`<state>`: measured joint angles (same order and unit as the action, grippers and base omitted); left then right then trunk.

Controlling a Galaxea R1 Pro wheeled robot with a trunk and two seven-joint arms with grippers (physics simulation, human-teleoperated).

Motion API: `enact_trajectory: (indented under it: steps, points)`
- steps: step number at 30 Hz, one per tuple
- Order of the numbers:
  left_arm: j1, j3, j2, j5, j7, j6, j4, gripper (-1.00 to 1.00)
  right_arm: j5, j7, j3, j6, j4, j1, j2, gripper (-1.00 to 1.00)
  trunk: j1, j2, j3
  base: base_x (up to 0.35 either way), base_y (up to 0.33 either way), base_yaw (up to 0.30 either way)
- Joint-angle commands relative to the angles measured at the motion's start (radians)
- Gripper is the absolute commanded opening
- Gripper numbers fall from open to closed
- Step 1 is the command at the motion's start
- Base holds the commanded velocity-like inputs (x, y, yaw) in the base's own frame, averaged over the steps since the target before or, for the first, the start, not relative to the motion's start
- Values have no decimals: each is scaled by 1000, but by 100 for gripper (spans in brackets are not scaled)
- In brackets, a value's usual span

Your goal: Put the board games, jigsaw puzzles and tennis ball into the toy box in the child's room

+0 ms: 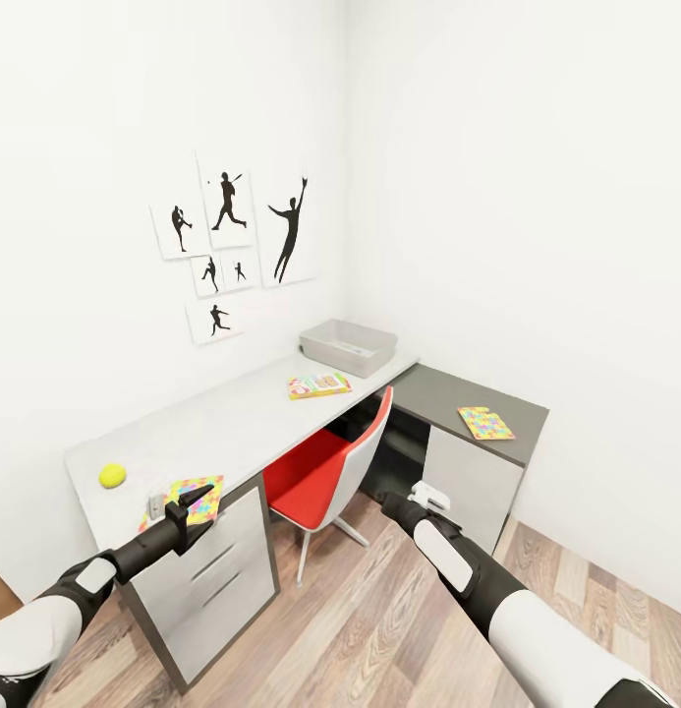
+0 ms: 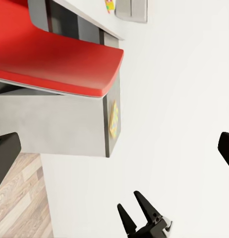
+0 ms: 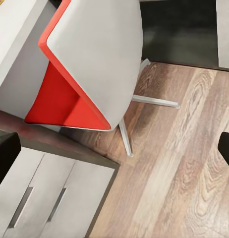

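The pale grey toy box (image 1: 347,346) stands at the far end of the table (image 1: 232,423), against the wall. A colourful board game (image 1: 318,384) lies just in front of it. One jigsaw puzzle (image 1: 485,423) rests on the dark corner section and another (image 1: 204,503) lies at the near end, beside the tennis ball (image 1: 112,475). My left gripper (image 1: 195,497) hovers open over that near puzzle's edge, holding nothing. My right gripper (image 1: 425,495) hangs open over the floor near the white corner cabinet. The bed is out of view.
A red and white swivel chair (image 1: 325,470) is pushed under the desk between my arms. White drawers (image 1: 207,580) stand below the near end. Wood-plank floor (image 1: 379,629) stretches in front. Black silhouette sports pictures (image 1: 232,236) hang on the wall.
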<state>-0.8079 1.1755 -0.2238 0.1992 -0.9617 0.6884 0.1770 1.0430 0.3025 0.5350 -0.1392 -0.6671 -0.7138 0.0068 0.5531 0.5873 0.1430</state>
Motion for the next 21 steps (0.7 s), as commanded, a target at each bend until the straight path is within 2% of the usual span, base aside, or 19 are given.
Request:
enact_trajectory:
  steps: [1, 21]
  points:
    - [0, 9, 0, 10, -5, 6, 1, 100, 5, 7, 3, -2, -2, -1, -1, 100, 0, 2, 2, 20, 0, 0]
    - [5, 9, 0, 9, -5, 10, 1, 100, 5, 7, 4, -2, -2, -1, -1, 100, 0, 2, 2, 39, 0, 0]
